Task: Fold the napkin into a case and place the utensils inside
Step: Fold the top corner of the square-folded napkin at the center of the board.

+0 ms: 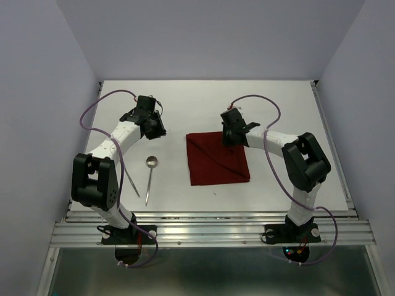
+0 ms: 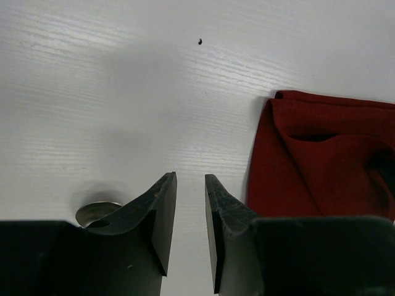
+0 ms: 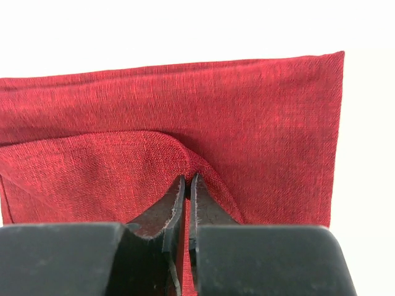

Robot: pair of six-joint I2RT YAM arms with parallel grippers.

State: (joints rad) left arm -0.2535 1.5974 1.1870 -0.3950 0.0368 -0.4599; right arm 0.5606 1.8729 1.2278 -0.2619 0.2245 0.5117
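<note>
Top external: spoon (image 1: 149, 182) lengthwise near-to-far, bowl far; right gripper (image 3: 187, 180) tight on napkin (image 1: 216, 161) fold, left gripper (image 2: 191, 179) apart, empty.

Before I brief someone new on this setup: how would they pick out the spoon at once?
On the white table, look left of the dark red napkin, near the left arm. Two silver pieces lie there; the spoon is the one nearer the napkin, with a round bowl at its far end, unlike the thin straight piece beside it.
</note>
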